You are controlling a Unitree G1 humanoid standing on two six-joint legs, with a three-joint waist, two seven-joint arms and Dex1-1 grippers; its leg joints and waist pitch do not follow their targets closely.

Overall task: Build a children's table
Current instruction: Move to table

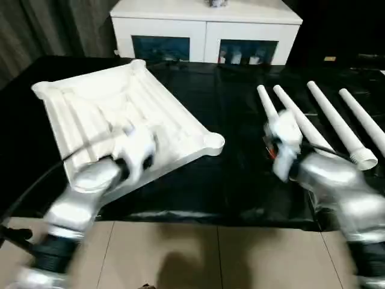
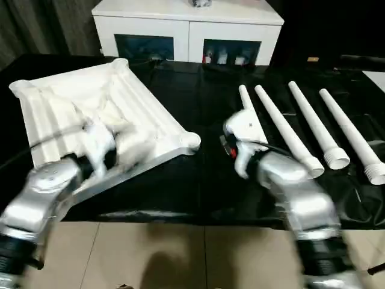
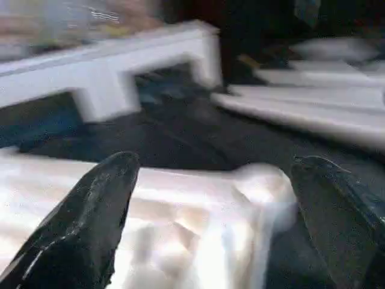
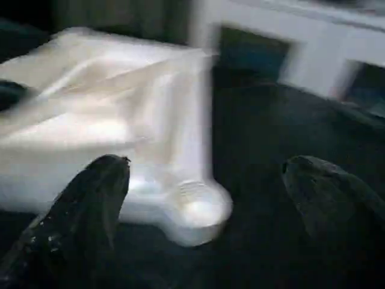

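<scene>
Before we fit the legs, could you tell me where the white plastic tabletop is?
The white ribbed plastic tabletop lies underside up on the black-covered work table, on the robot's left, with four white tapered legs to its right.

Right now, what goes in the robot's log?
tabletop: upside down | legs: four loose | left tool: open, empty | right tool: open, empty

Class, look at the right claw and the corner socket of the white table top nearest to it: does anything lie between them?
Nothing visible does. Between the open right claw and the corner socket of the table top lies bare black table cover. The four legs lie off to the other side.
</scene>
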